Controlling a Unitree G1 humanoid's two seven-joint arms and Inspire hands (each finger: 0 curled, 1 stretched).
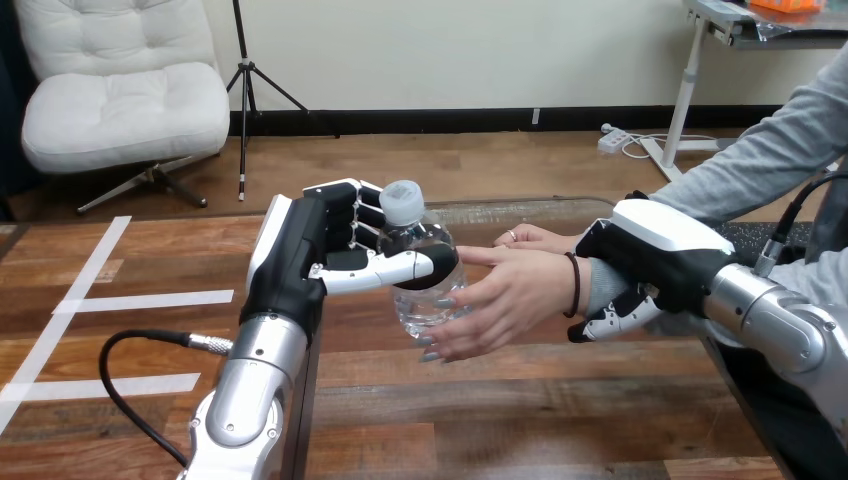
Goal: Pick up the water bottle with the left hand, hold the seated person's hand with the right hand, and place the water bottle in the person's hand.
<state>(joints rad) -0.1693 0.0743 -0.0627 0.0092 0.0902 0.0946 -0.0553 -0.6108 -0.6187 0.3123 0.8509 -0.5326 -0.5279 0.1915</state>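
Note:
A clear water bottle (418, 262) with a white cap stands upright above the table's middle. My left hand (320, 250) is shut on it, fingers behind and thumb across its front. The person's hand (505, 295) comes in from the right with its fingers closing on the bottle's right side, so both hands are on the bottle. My right hand (650, 265) sits on the person's wrist, its fingers curled under the grey sleeve and its white shell over the top. The person's other hand (535, 238) lies just behind the first.
The wooden table (420, 400) runs across the view, with white tape strips (150, 300) on its left part. A black cable (130, 380) loops beside my left forearm.

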